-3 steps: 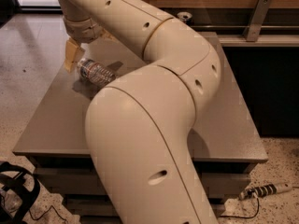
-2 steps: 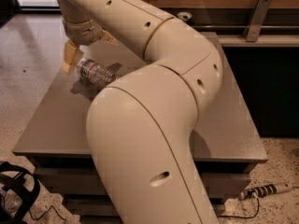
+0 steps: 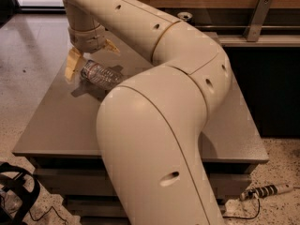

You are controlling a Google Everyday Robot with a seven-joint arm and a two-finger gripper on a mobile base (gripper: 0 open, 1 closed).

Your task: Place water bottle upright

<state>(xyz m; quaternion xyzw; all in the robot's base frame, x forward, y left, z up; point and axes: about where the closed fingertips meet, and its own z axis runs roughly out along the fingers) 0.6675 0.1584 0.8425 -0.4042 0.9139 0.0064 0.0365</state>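
The water bottle (image 3: 100, 75), clear and ribbed, lies on its side on the grey table (image 3: 61, 116) near the far left part. Its cap end is hidden behind the arm. My gripper (image 3: 90, 55) hangs just above the bottle's left end, fingers spread apart, one fingertip (image 3: 72, 63) to the left of the bottle and the other (image 3: 111, 46) behind it. The bottle lies between and below the fingers, not gripped.
My large cream arm (image 3: 159, 125) fills the middle of the view and hides much of the table. A wooden counter with a metal bracket (image 3: 257, 18) runs along the back. A power strip (image 3: 267, 191) and cables lie on the floor at right.
The gripper has shifted slightly; the bottle stays lying on its side but has shifted slightly to the right.
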